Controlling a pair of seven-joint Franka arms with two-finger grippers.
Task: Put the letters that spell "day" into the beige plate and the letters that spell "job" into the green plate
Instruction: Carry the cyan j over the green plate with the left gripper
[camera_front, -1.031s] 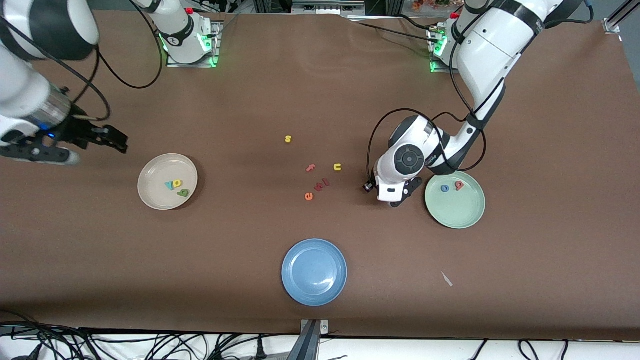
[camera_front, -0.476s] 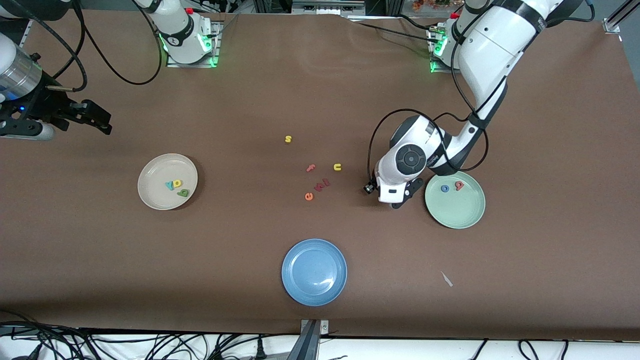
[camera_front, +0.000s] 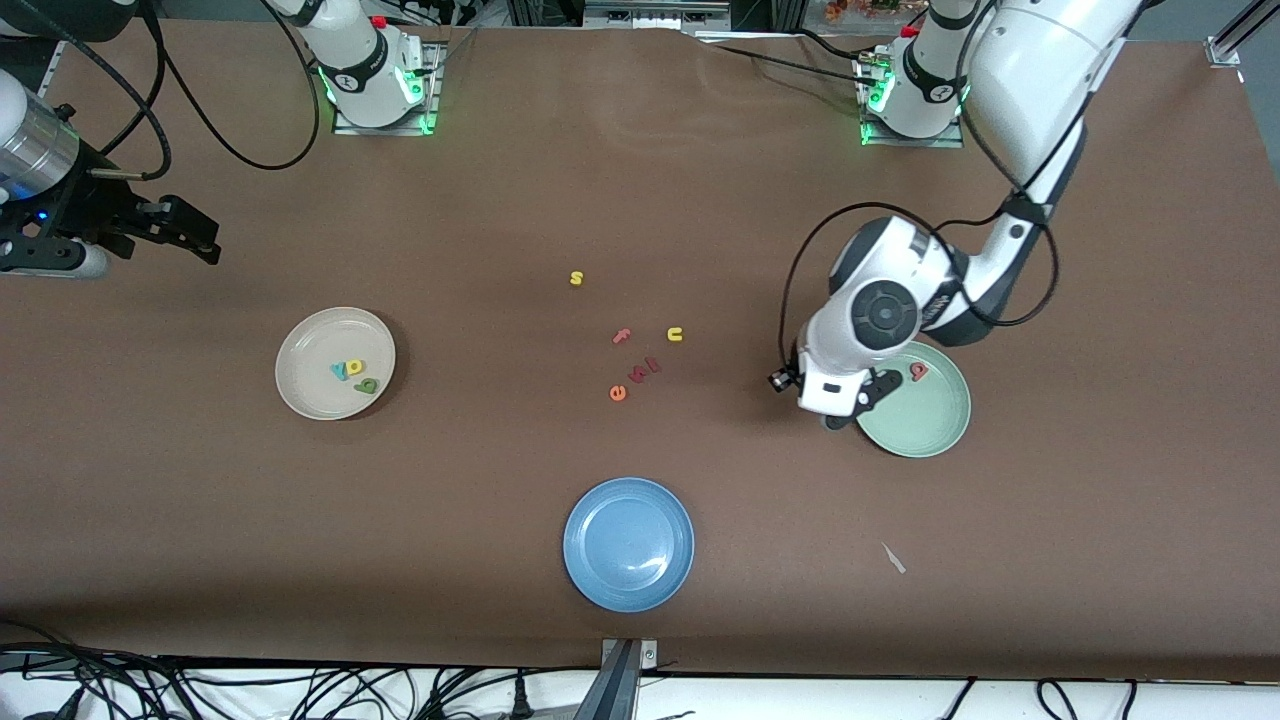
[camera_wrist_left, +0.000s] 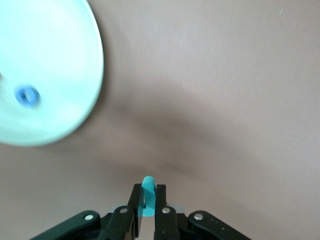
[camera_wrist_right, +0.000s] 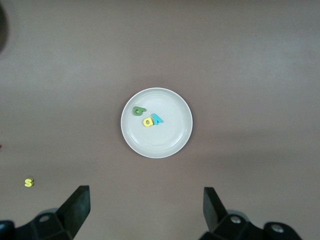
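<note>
My left gripper is shut on the teal "j", which stands upright between the fingers. It hangs over the table at the green plate's rim, on the side toward the table's middle. On that plate lie the pink-red "b" and the blue "o"; the left hand hides the "o" in the front view. The beige plate holds the teal "y", yellow "a" and green "d". My right gripper waits open and empty, raised near the right arm's end of the table.
Loose letters lie mid-table: a yellow "s", a pink "f", a yellow "u", an orange "e" and dark red pieces. A blue plate sits nearer the front camera. A white scrap lies nearer the camera than the green plate.
My left gripper finished shutting on the "j" and carried it toward the green plate, now covering the "o" in the front view. My right arm drew away from the beige plate, then stopped.
</note>
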